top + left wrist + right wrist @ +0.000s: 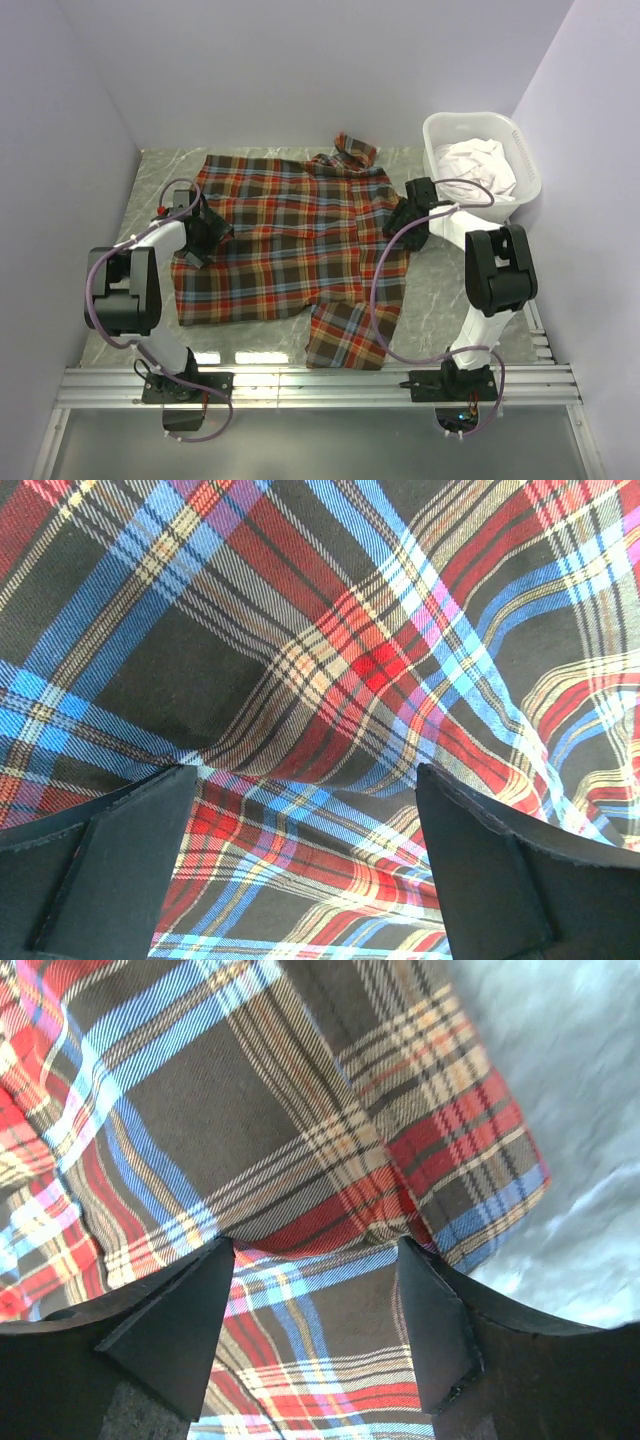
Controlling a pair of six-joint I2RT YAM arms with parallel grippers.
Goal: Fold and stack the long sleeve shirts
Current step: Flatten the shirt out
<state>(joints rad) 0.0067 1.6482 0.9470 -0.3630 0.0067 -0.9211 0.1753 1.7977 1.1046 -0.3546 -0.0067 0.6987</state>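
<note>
Plaid twill shirt [290, 240] lies creased under spread left fingers [110, 870] and right fingers [170, 1330].

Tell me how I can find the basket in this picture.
Start at the grey marble table and look to its far right corner, just past the big plaid shirt. A white plastic basket stands there with crumpled white cloth inside. It is the only thing with walls and all white; the shirt lies flat, checked red, blue and brown.

White bundle [480, 165] in the basket [470, 116], I can't tell what garment; my left wrist view crops the shirt [330, 650] everywhere.
</note>
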